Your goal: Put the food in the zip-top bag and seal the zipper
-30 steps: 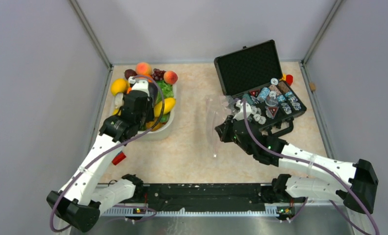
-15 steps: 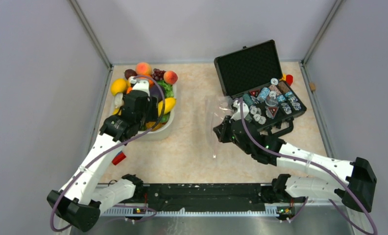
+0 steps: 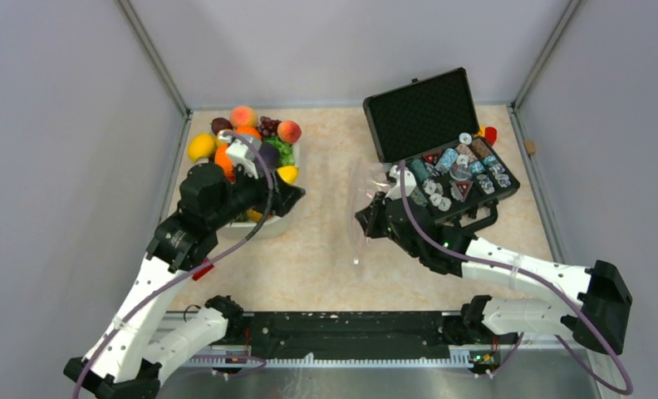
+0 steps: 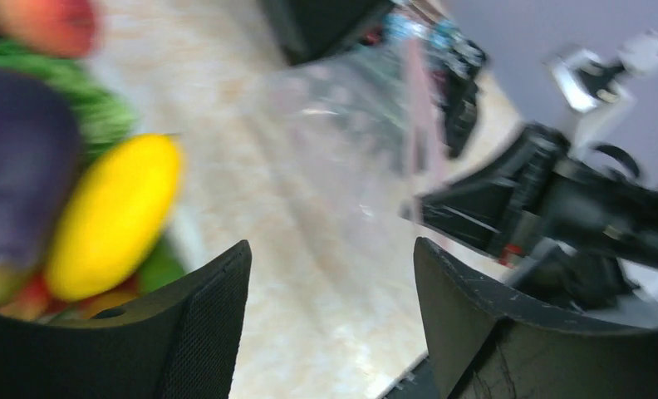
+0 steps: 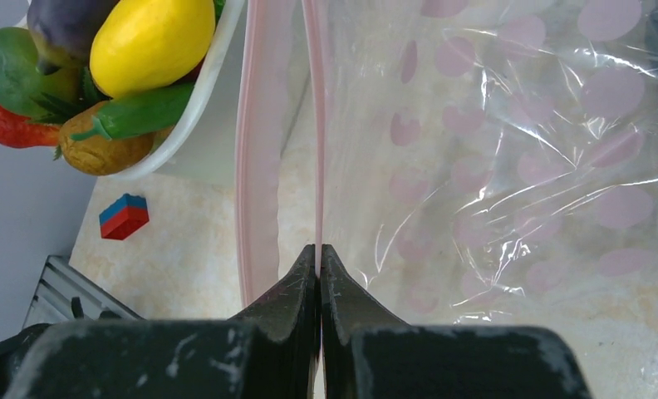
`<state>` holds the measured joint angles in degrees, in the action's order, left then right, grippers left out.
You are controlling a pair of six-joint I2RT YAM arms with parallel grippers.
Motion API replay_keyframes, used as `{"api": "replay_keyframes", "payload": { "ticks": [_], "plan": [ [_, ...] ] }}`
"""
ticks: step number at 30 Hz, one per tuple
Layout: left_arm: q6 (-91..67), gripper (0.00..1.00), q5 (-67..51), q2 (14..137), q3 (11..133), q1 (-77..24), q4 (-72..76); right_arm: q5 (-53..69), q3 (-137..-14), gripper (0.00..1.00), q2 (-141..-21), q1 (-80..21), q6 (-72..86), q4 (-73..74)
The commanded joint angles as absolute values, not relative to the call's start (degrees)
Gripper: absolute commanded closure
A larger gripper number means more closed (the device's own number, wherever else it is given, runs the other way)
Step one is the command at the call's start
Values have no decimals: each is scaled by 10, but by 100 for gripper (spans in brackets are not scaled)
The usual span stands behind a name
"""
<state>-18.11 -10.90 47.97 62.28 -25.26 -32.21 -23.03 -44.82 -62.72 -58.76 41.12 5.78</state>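
Got the right gripper [image 5: 318, 253] clamped fully closed on one lip of the zipper [image 5: 316, 125], pinching the zip-top bag [image 5: 492, 166] at its mouth edge. Reading the mouth as parted: second pink lip off to the side, apart from the pinched one. Seeing the bag over the table [image 3: 326, 258] between the white basin [image 5: 216, 137] and the black case [image 3: 425, 112], closer to the case, with pink dots printed on the film. As for the left gripper [image 4: 330, 249]: spread wide, holding nothing, just beside the basin's right rim, aimed toward the bag. Left wrist view badly motion-blurred. All food piled in the basin: yellow fruit [image 5: 151, 41] at the bag-side rim, eggplant [image 4: 18, 166] right beside it, lettuce [image 4: 101, 116] behind, peach [image 3: 289, 130] on the far rim. Also a red-and-blue block [image 5: 124, 215] on the table near the basin.
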Motion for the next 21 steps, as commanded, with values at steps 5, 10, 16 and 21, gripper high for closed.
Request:
{"api": "replay_keyframes", "payload": {
  "ticks": [5, 10, 16, 21],
  "plan": [
    [-235, 29, -153, 564, 592, -411, -230, -224, -485, 100, -636, -586, 428, 9],
    [-249, 37, -120, 603, 577, -445, -196, -224, -486, 100, -637, -585, 434, 4],
    [-249, 40, -107, 619, 570, -455, -176, -223, -490, 100, -638, -586, 434, 7],
    [-246, 45, -106, 637, 573, -463, -169, -218, -491, 100, -638, -585, 434, 9]
  ]
}}
